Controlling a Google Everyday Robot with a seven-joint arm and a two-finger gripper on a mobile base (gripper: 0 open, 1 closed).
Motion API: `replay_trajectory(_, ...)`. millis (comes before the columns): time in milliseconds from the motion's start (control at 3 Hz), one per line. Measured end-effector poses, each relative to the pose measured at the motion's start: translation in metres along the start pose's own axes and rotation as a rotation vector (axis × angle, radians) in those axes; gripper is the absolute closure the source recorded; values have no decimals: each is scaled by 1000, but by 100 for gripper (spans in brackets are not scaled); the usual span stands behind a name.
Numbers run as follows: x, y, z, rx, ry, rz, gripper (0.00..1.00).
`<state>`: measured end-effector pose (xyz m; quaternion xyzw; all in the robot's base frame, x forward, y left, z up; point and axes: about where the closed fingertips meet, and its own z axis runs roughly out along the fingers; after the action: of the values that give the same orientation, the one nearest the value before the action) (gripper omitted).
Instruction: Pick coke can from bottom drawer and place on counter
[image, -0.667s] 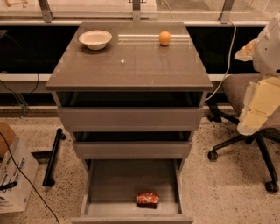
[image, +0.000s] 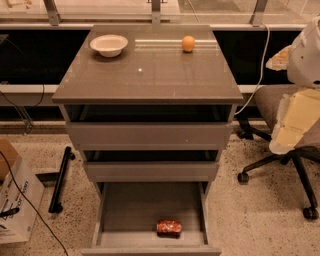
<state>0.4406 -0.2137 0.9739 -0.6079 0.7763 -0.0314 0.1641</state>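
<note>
One coke can lies sideways in the open bottom drawer, long axis along the counter front edge, down-left of the claw hanging off its right edge; whether the claw is spread, I cannot tell.

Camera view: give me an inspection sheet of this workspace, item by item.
Surface: counter, glossy grey-brown.
Job's things: coke can lying on its side near the front of the open bottom drawer.
Clutter: white bowl and orange ball at the back of the counter.
Gripper: gripper at the right edge, over the office chair, away from the can.
Cables: white cable right of the cabinet; black cable lower left.
Surroundings: cardboard box, speckled floor.
</note>
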Motion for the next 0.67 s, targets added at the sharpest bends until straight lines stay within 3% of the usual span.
replay_trajectory(667,-2,-12,43,-7,-22,-25,0)
